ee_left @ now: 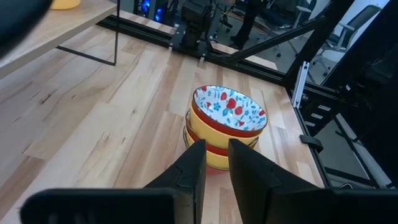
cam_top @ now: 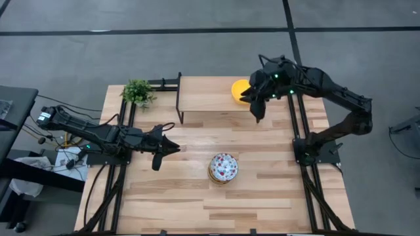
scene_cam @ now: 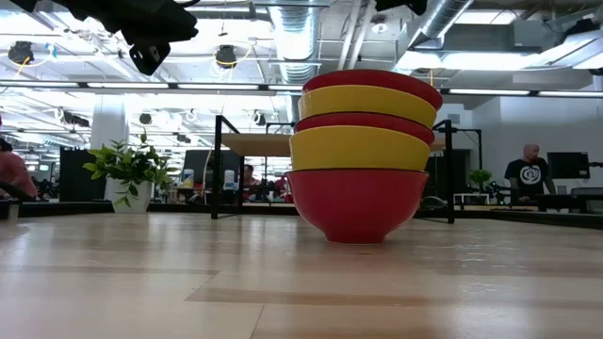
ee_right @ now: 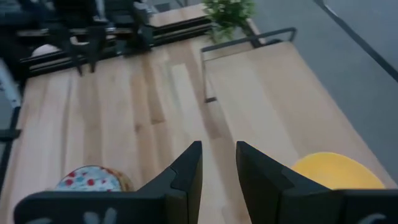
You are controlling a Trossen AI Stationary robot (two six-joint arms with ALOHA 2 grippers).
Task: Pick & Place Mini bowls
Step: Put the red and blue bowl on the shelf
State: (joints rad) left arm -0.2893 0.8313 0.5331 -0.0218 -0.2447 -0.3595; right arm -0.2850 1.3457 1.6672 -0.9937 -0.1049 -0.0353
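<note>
The yellow bowl (cam_top: pixel 240 88) on the raised shelf (cam_top: pixel 210 95) at the far edge of the worktop (cam_top: pixel 164 196) is half covered from above by the right arm; its wrist view shows the bowl partly hidden by the gripper. In the stack of bowls (cam_top: pixel 223 168) near the worktop's middle, only the top floral bowl shows from above (those beneath are hidden under it). In the low view the left tool (scene_cam: pixel 151 38) is cut off by the frame's top. People in the room behind can be made out.

Two black jointed arms (cam_top: pixel 98 134) with cables, small green lights
</note>
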